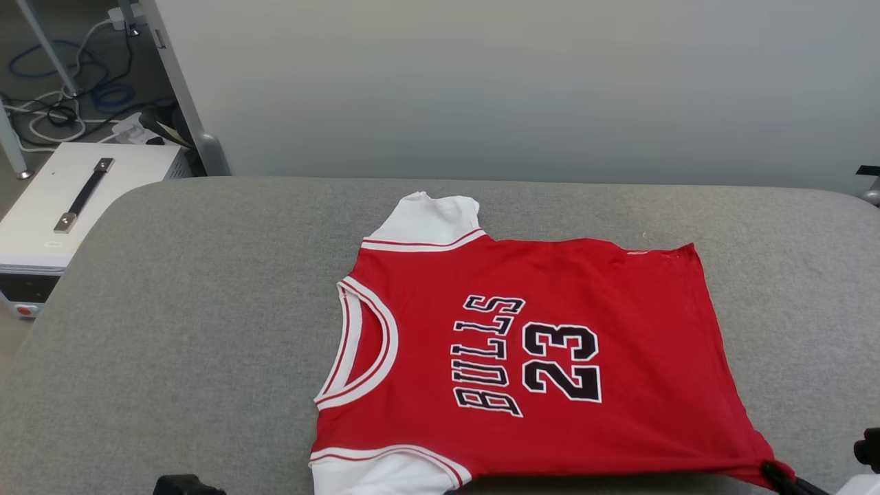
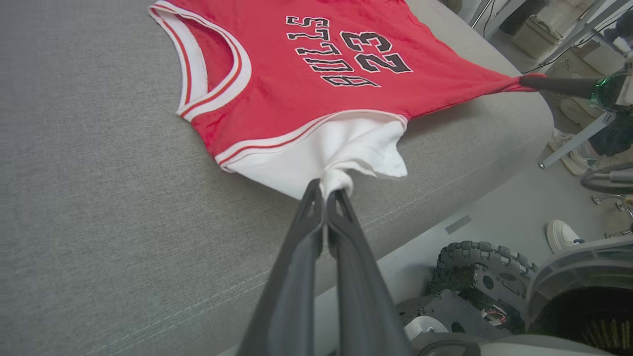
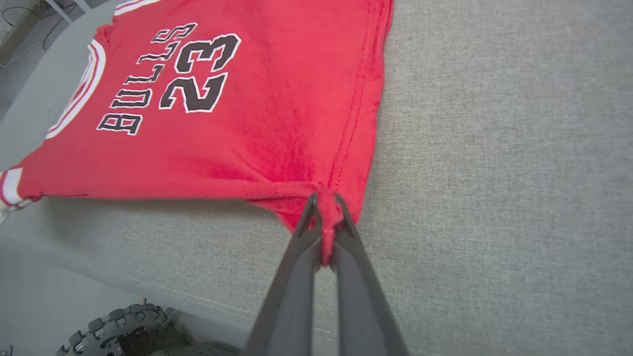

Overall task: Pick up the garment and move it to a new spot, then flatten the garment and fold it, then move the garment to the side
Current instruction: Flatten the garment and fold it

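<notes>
While the red jersey-style shirt with white short sleeves and black, white-outlined lettering (image 1: pixel 550 330) lies spread with its front side up on the grey fabric-covered table (image 1: pixel 172 309), both grippers hold it at its near edge. In the head view the shirt is turned sideways: the neck opening with red and white striped trim (image 1: pixel 361 344) points to the robot's left, the bottom hem (image 1: pixel 715 330) points to the right, and the word BULLS and the number 23 are in the middle of the red cloth. The far white sleeve (image 1: pixel 430 216) lies flat toward the back of the table, close to the pale wall (image 1: pixel 515 82).

The left gripper (image 2: pixel 326 190) has its two long dark fingers pressed together on the near white sleeve (image 2: pixel 341 148), whose cloth is gathered into a small bunch between the tips. This sleeve is held up a little above the table top. The right gripper (image 3: pixel 324 200) pinches the near corner of the red hem, and a small fold of red cloth stands between its closed fingers. Between the two grips the near edge of the shirt is pulled into a straight line and is lifted slightly, with a shadow on the table under it.

The rest of the shirt rests flat, with only small wrinkles. At the left of the table stands a white box with a black strap handle (image 1: pixel 82 199), and cables (image 1: pixel 62 103) lie on the floor behind it. Below the table edge, the left wrist view shows a black ribbed wheel (image 2: pixel 474 254) of the robot's base.
</notes>
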